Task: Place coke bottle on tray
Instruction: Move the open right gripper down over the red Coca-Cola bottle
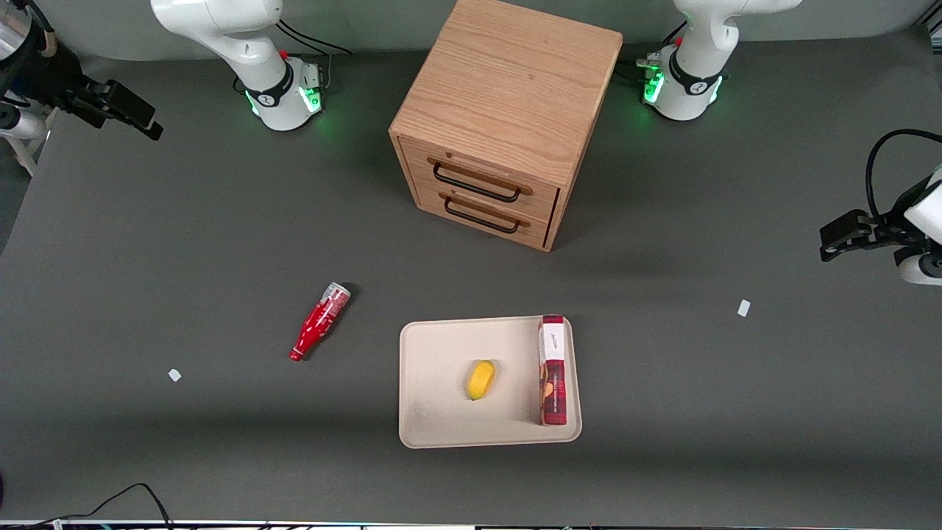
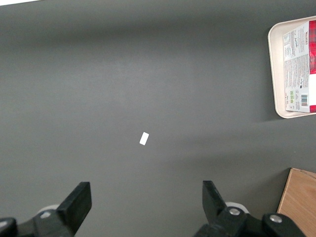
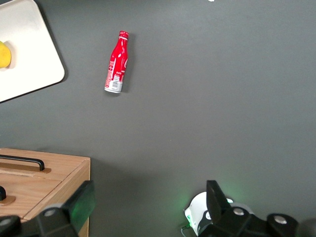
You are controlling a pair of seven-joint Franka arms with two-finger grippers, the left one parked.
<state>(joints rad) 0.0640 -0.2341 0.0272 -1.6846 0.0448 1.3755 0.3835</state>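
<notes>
Coke bottle [image 1: 320,322] lying on its side on the dark worktop [image 1: 184,243], beside the tray [image 1: 441,419] and apart from it, toward the working arm's end. On the tray, a yellow fruit [image 1: 480,380] and a red-and-white box [image 1: 553,369]. End effector [image 1: 110,109] spread wide, holding nothing, raised well away from the bottle. Wooden cabinet [image 1: 508,110] farther from the front camera than the tray.

I'm looking at a robotics lab: arm bases [image 1: 283,92] glowing green are bolted onto a grey matted table [image 1: 147,243].
</notes>
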